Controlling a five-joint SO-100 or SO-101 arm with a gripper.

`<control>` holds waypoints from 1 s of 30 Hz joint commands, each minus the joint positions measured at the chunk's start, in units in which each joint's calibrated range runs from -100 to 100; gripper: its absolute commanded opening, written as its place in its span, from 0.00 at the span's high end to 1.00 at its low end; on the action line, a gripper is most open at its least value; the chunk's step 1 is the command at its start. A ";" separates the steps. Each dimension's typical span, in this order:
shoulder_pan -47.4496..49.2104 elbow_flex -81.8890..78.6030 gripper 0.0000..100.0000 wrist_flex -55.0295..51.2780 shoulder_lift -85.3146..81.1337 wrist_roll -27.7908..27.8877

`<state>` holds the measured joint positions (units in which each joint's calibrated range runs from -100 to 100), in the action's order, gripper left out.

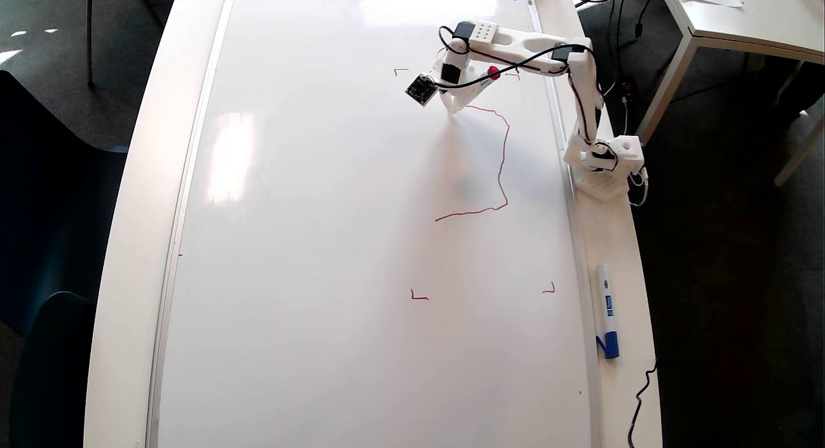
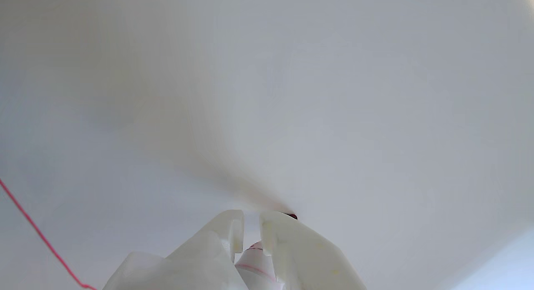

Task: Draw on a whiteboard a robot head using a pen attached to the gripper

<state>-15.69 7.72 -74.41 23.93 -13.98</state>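
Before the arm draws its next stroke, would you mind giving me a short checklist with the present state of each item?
1. Pen seated between the fingers: ok, wrist view shows them closed around it.
2. Tip touching the whiteboard: cannot tell; the tip is mostly hidden in both views.
3. Robot head outline: not ok, only an open line so far, unclosed, no inner shapes.
4. Board to the left of the gripper in the overhead view free for drawing: ok.
5. Four red corner marks visible: ok.
6. Blue-capped marker off the board: ok, it lies on the table edge.
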 commanded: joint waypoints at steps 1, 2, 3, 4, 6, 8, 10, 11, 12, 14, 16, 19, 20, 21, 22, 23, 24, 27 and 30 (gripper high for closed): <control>2.32 4.13 0.99 0.65 2.44 -0.07; 2.68 4.94 0.99 0.65 2.78 -0.07; 3.13 5.67 0.99 0.65 3.20 -0.07; 3.42 6.40 0.99 0.65 3.45 -0.07; 4.31 8.30 0.99 0.65 4.29 -0.07; 4.82 9.57 0.99 0.65 4.87 -0.07; 5.19 11.66 0.99 0.65 6.13 -0.07; 5.19 12.48 0.99 0.65 6.72 -0.07; 5.26 13.30 0.99 0.65 7.31 -0.07; 5.93 14.75 0.99 0.65 8.40 -0.07; 6.81 15.66 0.99 0.65 9.40 -0.07; 9.24 15.57 0.99 0.65 9.49 -0.45; 9.90 15.57 0.99 0.65 9.40 -1.04; 10.64 15.57 0.99 0.65 9.24 -1.52; 11.52 15.66 0.99 0.65 9.24 -1.79; 12.41 15.66 0.99 0.65 9.15 -1.84; 14.25 15.66 0.99 0.65 9.15 -1.84; 16.83 15.66 0.99 0.65 9.07 -3.07; 20.51 15.57 0.99 0.65 9.07 -4.47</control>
<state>1.13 23.34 -73.48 33.08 -17.20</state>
